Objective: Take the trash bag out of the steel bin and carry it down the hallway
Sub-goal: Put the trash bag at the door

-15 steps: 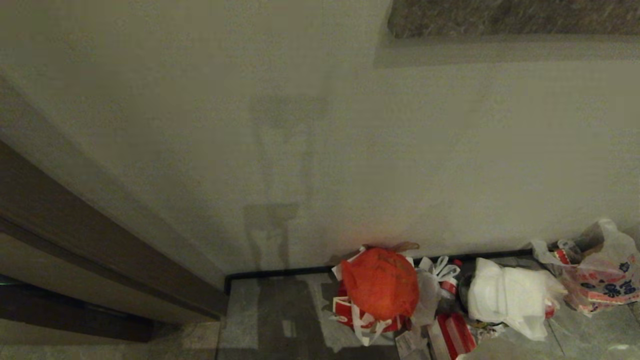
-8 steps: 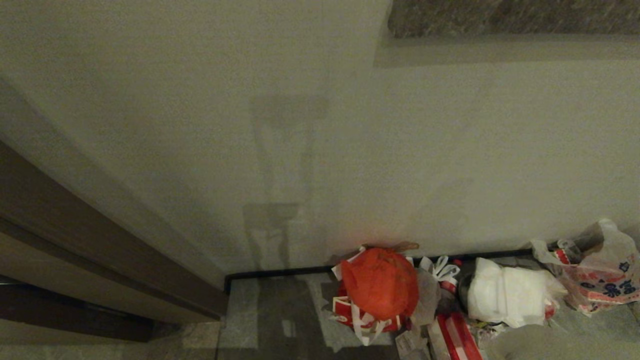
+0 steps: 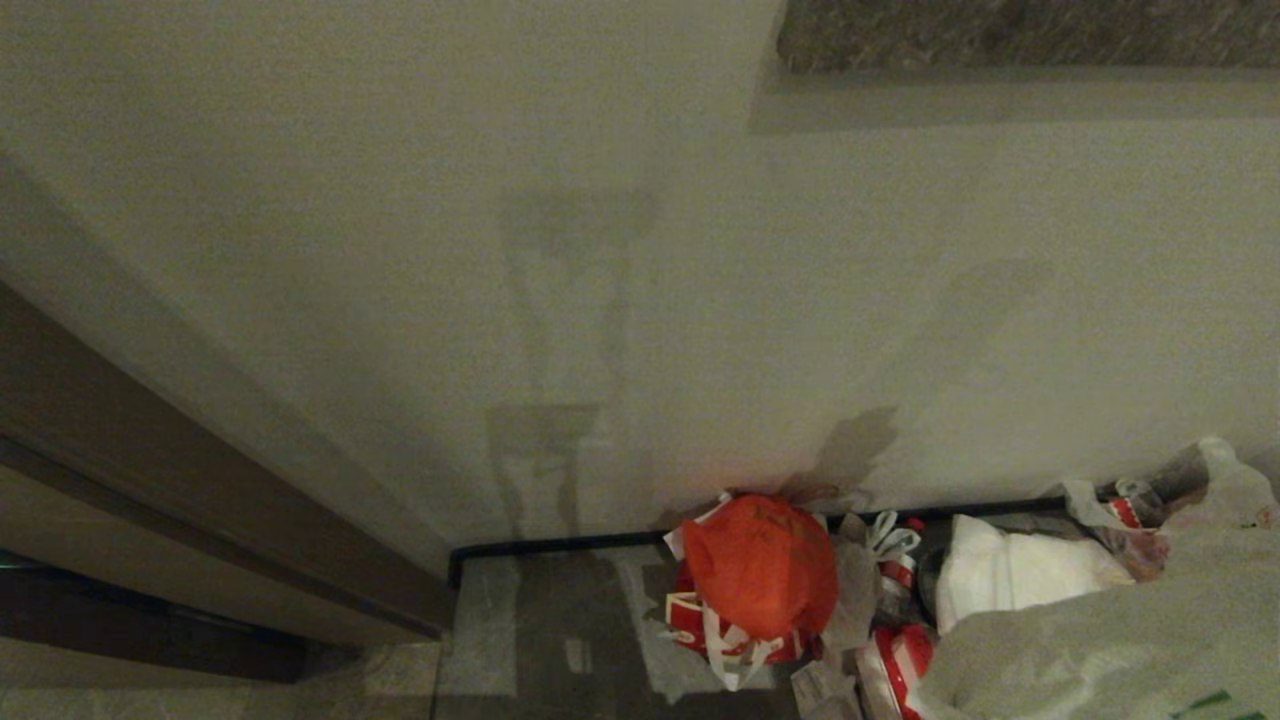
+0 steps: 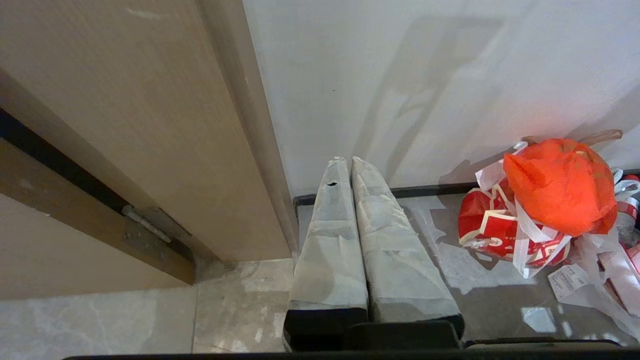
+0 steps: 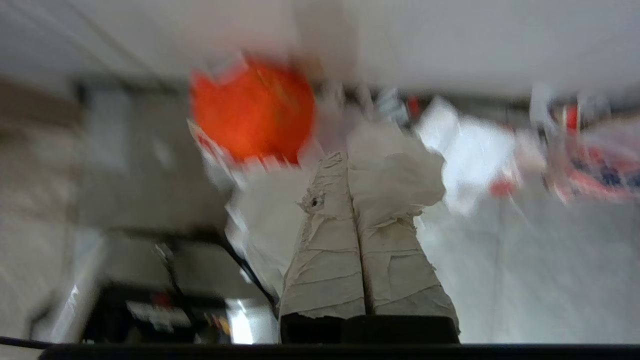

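Right end effector: taped fingers pressed together on a bunched fold of the trash bag, whose translucent whitish film hangs at 5 o'clock in the head view, in front of the floor heap. Left end effector: fingers together, empty, parked near the door frame. Steel bin: not in view. Heap by the skirting, 5 to 3 o'clock: orange bag atop a red-and-white paper bag, white bag. Hallway floor: grey tile.
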Controlling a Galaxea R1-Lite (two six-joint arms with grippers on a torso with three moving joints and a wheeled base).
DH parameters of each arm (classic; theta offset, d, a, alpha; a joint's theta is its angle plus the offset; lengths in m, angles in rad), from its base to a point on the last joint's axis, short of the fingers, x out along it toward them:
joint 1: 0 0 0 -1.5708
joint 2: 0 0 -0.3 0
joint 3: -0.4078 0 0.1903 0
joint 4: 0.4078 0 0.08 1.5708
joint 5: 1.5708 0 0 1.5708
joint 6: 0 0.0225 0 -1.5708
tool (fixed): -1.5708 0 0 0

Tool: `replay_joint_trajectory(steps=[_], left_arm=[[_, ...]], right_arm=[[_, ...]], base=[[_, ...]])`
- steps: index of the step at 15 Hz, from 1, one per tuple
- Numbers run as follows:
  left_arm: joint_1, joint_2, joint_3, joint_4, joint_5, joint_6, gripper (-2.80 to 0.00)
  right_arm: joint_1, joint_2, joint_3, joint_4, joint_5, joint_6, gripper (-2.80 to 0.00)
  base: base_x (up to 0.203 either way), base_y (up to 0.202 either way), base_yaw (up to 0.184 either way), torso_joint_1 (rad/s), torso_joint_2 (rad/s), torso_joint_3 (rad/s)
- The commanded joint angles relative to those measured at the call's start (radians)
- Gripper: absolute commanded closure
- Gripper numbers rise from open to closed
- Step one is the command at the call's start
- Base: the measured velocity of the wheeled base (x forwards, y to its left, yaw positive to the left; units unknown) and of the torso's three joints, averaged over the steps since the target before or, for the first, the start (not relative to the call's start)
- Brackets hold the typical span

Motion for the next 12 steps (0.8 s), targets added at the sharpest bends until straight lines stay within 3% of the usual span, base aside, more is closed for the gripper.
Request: replay_joint_trajectory(steps=[1,5,6,8,12], left_arm=[[0.0,0.0,0.002,0.0,0.001,0.0,0.0],[0.0,0.0,0.002,0.0,0.001,0.0,0.0],[0.0,0.0,0.002,0.0,-0.001,0.0,0.0],[0.0,0.0,0.002,0.0,0.001,0.0,0.0],[0.0,0.0,0.002,0.0,0.001,0.0,0.0]], right_arm=[[0.027,0.235,-0.028,-0.004,-0.023,-0.019,0.0],[0.077,0.464,-0.053,-0.013,-0.081,-0.031,0.0],[0.115,0.503,-0.058,-0.019,-0.084,-0.007,-2.8],[0.187,0.562,-0.076,-0.049,-0.091,0.051,-2.8],[0.211,0.524,-0.098,-0.063,-0.106,0.075,-2.8]], base=[[0.0,0.0,0.0,0.0,0.0,0.0],[0.0,0.0,0.0,0.0,0.0,0.0],[0.0,0.0,0.0,0.0,0.0,0.0],[0.0,0.0,0.0,0.0,0.0,0.0],[0.0,0.0,0.0,0.0,0.0,0.0]])
